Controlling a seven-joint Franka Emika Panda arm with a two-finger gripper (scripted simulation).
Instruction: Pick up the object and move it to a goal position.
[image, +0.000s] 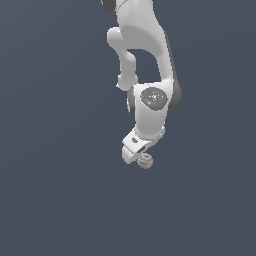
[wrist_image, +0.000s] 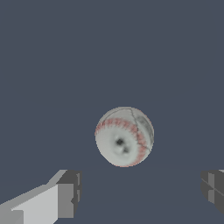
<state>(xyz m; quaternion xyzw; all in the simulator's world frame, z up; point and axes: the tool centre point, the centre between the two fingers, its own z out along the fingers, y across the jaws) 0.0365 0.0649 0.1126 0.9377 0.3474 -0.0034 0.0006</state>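
Ball (wrist_image: 124, 136) lies on plain slate-blue surface (image: 55, 190), tool (wrist_image: 139, 192) spread wide above.

In the exterior view, the arm (image: 145, 60) is cut off by the top edge, so its topmost part is not seen. The gripper (image: 134, 152) is largely hidden behind the wrist housing, and its fingers cannot be told apart there. Part of the ball (image: 145, 160) is covered by the gripper, and its dark print is too small to be read. In the wrist view, both fingers (wrist_image: 65, 192) are cut off by the frame's edges, and the print on the ball (wrist_image: 124, 136) is blurred.
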